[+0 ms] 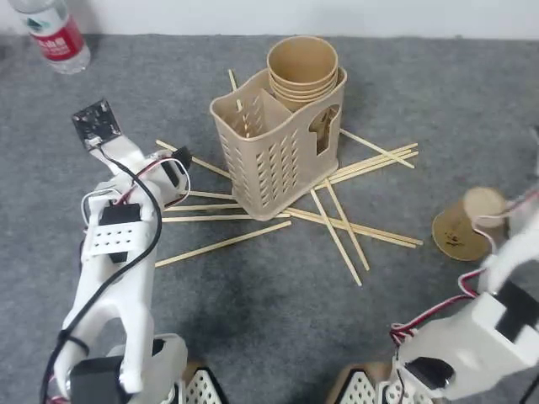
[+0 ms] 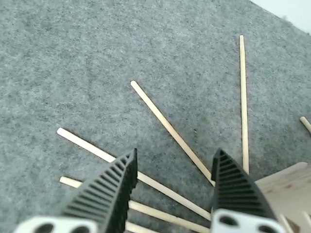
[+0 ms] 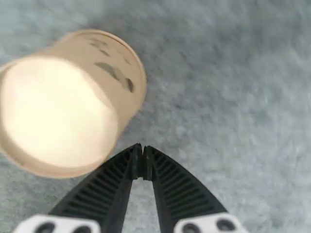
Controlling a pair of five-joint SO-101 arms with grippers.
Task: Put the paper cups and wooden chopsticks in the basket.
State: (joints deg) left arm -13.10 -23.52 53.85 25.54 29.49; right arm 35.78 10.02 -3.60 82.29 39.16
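Left hand [image 2: 176,151] wide above chopsticks [image 2: 170,130] — right hand [image 3: 142,146] closed, seemingly empty, beside cropped cup [image 3: 68,102].

Nothing in these views can be read as a word, a number or a sign. The plastic bottle [image 1: 52,32] at the upper left of the high view wears a red label [image 1: 61,39] with pale print on it, too small to make out. The paper cup [image 1: 466,223] standing upside down near the right edge of that view carries a few dark marks [image 3: 114,73] on its wall, which show in the right wrist view as blurred smudges and not as letters.
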